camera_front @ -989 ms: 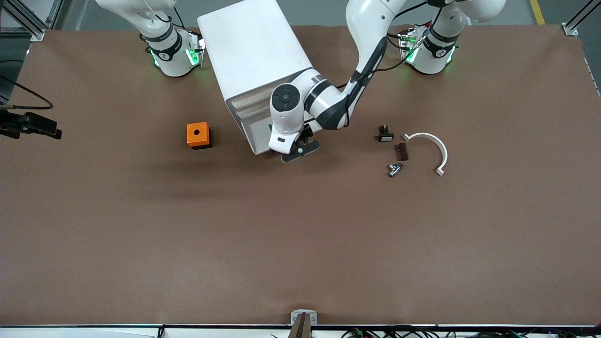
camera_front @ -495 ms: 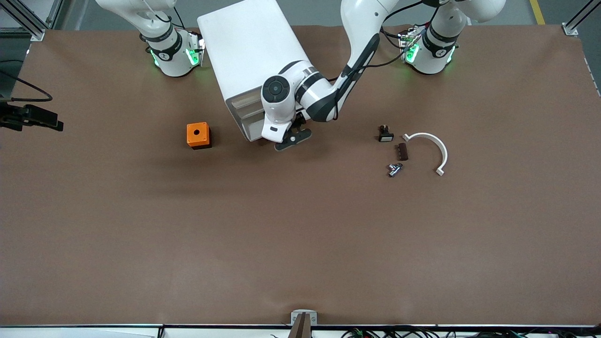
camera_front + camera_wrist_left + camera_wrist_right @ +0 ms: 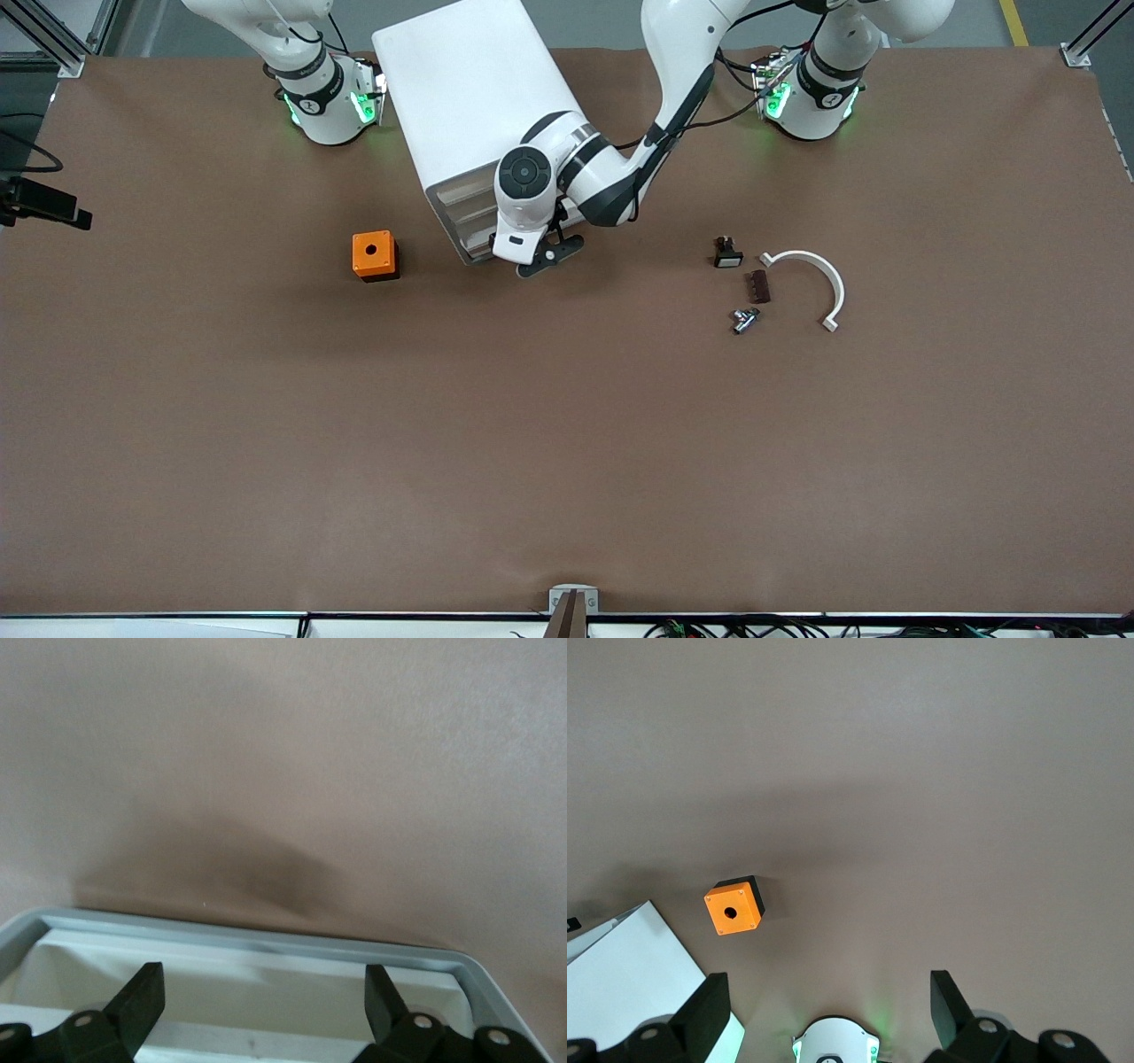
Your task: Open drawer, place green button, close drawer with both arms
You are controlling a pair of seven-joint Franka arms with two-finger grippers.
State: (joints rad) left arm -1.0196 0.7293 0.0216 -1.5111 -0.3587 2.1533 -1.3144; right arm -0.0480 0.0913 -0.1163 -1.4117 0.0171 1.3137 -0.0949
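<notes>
Left gripper [image 3: 263,997], jaws apart, hangs over the drawer [image 3: 257,948] front; right gripper [image 3: 824,1005], jaws apart, waits high above the table [image 3: 567,443]

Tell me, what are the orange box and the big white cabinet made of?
The orange box looks like matte plastic: bright even colour, moulded edges, a black base. The white cabinet seems like smooth plastic or painted metal; its plain, dull surface leaves that open.

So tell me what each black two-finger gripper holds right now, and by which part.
Nothing is held. The left gripper stands open at the white cabinet's lowest drawer; the right gripper is open, high over the table.
</notes>
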